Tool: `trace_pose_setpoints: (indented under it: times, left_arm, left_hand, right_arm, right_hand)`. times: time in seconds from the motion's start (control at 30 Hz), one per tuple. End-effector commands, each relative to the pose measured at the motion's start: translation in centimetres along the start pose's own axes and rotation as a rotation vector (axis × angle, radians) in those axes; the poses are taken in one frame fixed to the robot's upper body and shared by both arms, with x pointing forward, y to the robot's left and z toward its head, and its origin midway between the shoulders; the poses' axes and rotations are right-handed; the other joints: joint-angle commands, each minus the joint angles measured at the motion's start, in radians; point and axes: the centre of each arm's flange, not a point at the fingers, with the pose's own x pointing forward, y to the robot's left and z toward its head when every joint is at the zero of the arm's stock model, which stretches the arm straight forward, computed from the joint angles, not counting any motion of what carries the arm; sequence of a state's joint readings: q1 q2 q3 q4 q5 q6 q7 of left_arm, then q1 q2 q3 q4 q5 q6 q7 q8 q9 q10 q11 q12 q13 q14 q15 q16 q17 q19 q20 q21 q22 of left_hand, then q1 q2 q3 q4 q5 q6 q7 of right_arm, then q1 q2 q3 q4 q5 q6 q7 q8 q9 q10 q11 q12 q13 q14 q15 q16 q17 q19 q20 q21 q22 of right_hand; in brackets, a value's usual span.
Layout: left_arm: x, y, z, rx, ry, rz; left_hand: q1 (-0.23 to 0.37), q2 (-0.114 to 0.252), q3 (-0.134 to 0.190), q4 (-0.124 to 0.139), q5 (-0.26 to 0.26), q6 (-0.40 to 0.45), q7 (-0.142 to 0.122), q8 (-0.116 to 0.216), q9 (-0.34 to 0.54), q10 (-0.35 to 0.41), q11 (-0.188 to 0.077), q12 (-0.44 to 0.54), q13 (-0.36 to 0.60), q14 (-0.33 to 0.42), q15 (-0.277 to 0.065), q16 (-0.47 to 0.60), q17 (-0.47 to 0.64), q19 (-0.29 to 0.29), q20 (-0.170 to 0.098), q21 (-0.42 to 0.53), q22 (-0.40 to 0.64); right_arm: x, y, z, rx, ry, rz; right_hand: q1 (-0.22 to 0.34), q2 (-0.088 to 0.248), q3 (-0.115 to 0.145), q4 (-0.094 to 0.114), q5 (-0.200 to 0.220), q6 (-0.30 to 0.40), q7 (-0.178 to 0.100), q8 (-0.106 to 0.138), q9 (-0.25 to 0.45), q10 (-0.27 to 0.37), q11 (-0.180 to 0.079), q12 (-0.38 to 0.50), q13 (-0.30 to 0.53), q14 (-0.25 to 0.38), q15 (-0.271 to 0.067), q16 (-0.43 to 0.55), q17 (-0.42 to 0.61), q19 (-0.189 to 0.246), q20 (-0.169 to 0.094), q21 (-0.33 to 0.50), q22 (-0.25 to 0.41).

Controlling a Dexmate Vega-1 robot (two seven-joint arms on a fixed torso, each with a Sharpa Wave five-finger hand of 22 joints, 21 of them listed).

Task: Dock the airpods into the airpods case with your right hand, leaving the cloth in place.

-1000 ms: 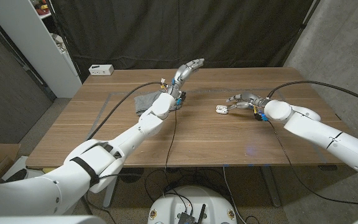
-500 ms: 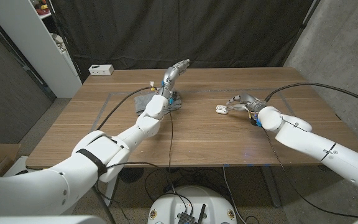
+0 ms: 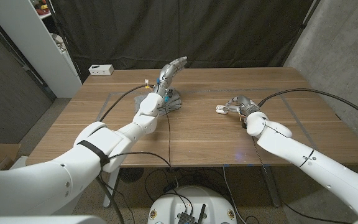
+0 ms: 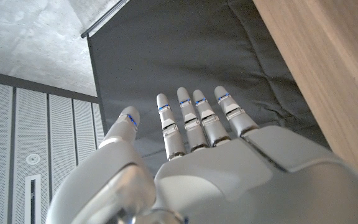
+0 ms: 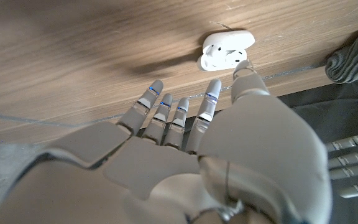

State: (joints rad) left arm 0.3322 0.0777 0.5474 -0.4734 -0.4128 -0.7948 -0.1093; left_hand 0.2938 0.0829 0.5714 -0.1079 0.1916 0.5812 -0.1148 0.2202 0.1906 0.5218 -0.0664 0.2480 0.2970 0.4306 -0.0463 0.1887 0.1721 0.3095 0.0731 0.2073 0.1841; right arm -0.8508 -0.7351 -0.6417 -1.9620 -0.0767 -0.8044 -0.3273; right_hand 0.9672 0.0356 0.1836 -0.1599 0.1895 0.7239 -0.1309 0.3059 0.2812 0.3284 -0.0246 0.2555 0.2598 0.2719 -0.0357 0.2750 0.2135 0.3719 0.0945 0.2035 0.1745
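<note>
Right hand (image 5: 185, 155) spread, thumb beside the open airpods case (image 5: 227, 49); left hand (image 3: 169, 73) spread above grey cloth (image 3: 171, 102) at ten o'clock

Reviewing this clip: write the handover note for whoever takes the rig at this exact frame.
Left hand: raised above the table's far side, fingers extended and apart, holding nothing.
Right hand: fingers spread, holding nothing, thumb tip right beside the airpods case; contact unclear.
Airpods case: open on the table, white earbuds apparently already inside, though how fully they are seated cannot be told.
Cloth: grey, on the table by the left wrist.
Done: nothing confirmed beyond the approach.
Left: check the seating with the right hand, press home if needed, leave the cloth alone.
</note>
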Motion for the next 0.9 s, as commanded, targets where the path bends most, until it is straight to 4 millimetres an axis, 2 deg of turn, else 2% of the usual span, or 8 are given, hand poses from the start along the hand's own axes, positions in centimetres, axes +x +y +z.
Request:
trace_pose_setpoints:
  times: [0.03, 0.23, 0.27, 0.3, 0.4, 0.6, 0.87, 0.9]
  left_arm:
    - [-0.5, 2.3, 1.6, 0.009, -0.041, -0.057]
    - [-1.4, 3.2, 1.6, 0.016, 0.026, -0.008]
    - [-1.4, 3.3, 1.7, 0.013, 0.037, -0.001]
    - [-1.5, 3.3, 1.9, 0.012, 0.056, 0.017]
    - [-1.6, 3.3, 2.5, 0.006, 0.108, 0.065]
    - [-1.4, 3.2, 3.4, 0.002, 0.222, 0.096]
    - [-1.1, 2.9, 3.6, 0.003, 0.241, 0.093]
    - [-1.1, 2.8, 3.6, 0.003, 0.242, 0.094]
  left_hand:
    - [0.005, 0.008, 0.011, -0.014, 0.004, 0.023, 0.012, 0.009, 0.003, 0.016, 0.004, 0.008, 0.003, 0.018, -0.063, 0.007, -0.001, 0.01, 0.009, 0.007, 0.002]
    - [0.015, 0.017, 0.02, -0.022, 0.009, 0.017, 0.024, 0.002, 0.004, 0.009, 0.016, 0.006, 0.005, 0.01, -0.048, 0.0, -0.001, 0.007, 0.026, 0.006, 0.004]
    - [0.018, 0.021, 0.024, -0.025, 0.011, 0.014, 0.029, 0.0, 0.005, -0.002, 0.018, 0.002, 0.005, 0.006, -0.044, -0.002, -0.001, 0.003, 0.032, 0.005, 0.004]
    - [0.019, 0.022, 0.025, -0.026, 0.011, 0.012, 0.028, -0.002, 0.005, -0.003, 0.019, 0.002, 0.005, 0.004, -0.042, -0.003, -0.001, 0.001, 0.036, 0.005, 0.004]
    - [0.02, 0.023, 0.028, -0.029, 0.014, 0.009, 0.04, -0.005, 0.006, -0.013, 0.033, -0.002, 0.007, -0.004, -0.025, -0.007, -0.001, -0.003, 0.044, 0.004, 0.005]
    - [0.028, 0.032, 0.036, -0.034, 0.02, 0.009, 0.07, -0.008, 0.008, -0.023, 0.055, -0.004, 0.009, -0.005, -0.003, -0.006, 0.0, -0.005, 0.058, 0.005, 0.007]
    - [0.036, 0.035, 0.043, -0.041, 0.025, 0.012, 0.076, -0.008, 0.01, -0.031, 0.066, -0.006, 0.011, -0.007, 0.006, -0.006, 0.0, -0.006, 0.064, 0.006, 0.008]
    - [0.037, 0.035, 0.043, -0.042, 0.025, 0.013, 0.077, -0.008, 0.01, -0.031, 0.066, -0.006, 0.011, -0.006, 0.007, -0.006, 0.0, -0.006, 0.064, 0.006, 0.008]
  right_arm:
    - [-0.5, 2.9, 2.4, 0.051, 0.022, -0.055]
    - [-0.5, 3.1, 2.7, 0.037, 0.027, -0.064]
    - [-0.6, 3.1, 2.6, 0.034, 0.028, -0.067]
    - [-0.7, 3.0, 2.5, 0.03, 0.028, -0.071]
    - [-0.9, 2.6, 2.2, 0.014, 0.029, -0.089]
    - [-1.3, 1.7, 1.4, -0.025, 0.034, -0.107]
    - [-1.3, 1.3, 0.7, -0.049, 0.031, -0.097]
    - [-1.3, 1.3, 0.7, -0.051, 0.027, -0.095]
  right_hand:
    - [0.028, -0.002, 0.01, -0.007, 0.009, -0.013, -0.028, -0.012, 0.004, -0.007, -0.018, -0.007, 0.003, 0.0, -0.073, -0.005, 0.002, 0.003, -0.005, -0.004, 0.001]
    - [0.062, 0.0, 0.024, -0.016, 0.014, 0.005, -0.029, -0.008, 0.004, -0.001, -0.031, -0.007, 0.004, 0.002, -0.087, -0.008, 0.0, 0.0, -0.014, -0.005, 0.001]
    - [0.072, 0.0, 0.029, -0.014, 0.015, 0.015, -0.065, -0.005, 0.005, 0.0, -0.032, -0.007, 0.004, 0.003, -0.09, -0.009, 0.0, -0.001, -0.015, -0.006, 0.001]
    - [0.077, 0.001, 0.031, -0.013, 0.015, 0.017, -0.081, -0.005, 0.006, 0.0, -0.035, -0.008, 0.005, 0.004, -0.091, -0.009, 0.001, -0.001, -0.019, -0.006, 0.001]
    - [0.092, 0.003, 0.037, -0.014, 0.016, 0.024, -0.091, -0.002, 0.009, 0.005, -0.048, -0.007, 0.005, 0.009, -0.098, -0.007, 0.001, -0.001, -0.024, -0.006, 0.001]
    - [0.119, 0.008, 0.047, -0.017, 0.017, 0.039, -0.092, 0.003, 0.013, 0.011, -0.054, -0.006, 0.006, 0.011, -0.107, -0.007, 0.001, -0.003, -0.034, -0.006, 0.001]
    - [0.138, 0.006, 0.051, -0.011, 0.015, 0.064, -0.087, 0.009, 0.015, 0.021, -0.081, -0.004, 0.007, 0.013, -0.116, -0.006, 0.002, -0.005, -0.048, -0.007, 0.001]
    - [0.141, 0.005, 0.051, -0.01, 0.015, 0.071, -0.074, 0.011, 0.014, 0.022, -0.086, -0.005, 0.008, 0.014, -0.121, -0.006, 0.002, -0.006, -0.05, -0.007, 0.001]
